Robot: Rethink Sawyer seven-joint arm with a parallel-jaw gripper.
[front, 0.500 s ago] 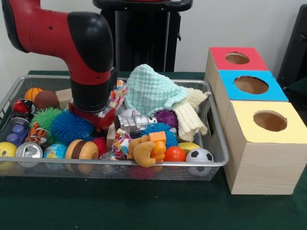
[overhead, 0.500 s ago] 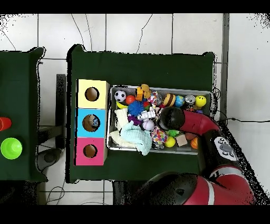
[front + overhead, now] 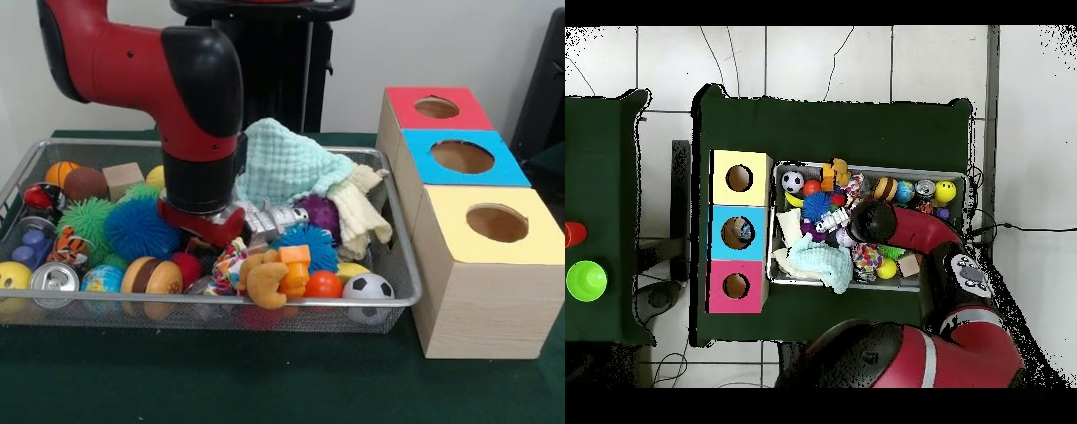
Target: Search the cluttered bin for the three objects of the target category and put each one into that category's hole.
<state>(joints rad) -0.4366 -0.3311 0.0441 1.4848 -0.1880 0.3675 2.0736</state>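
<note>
Toys fill the bin (image 3: 26, 163); three boxes (image 3: 481, 265) stand just beside it.

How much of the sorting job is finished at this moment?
Done: perhaps one; overhead, something pale shows inside the blue box's hole. In hand: the gripper is down in the clutter of the bin, its grasp hidden. Left: probably at least two more to find.

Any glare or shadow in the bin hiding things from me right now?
Front view: light over the bin is even, with only small highlights on the silver can and the arm; there is soft shade under the arm, where the claw sits among the toys. Overhead view: no glare, but the arm covers the bin's middle.
</note>
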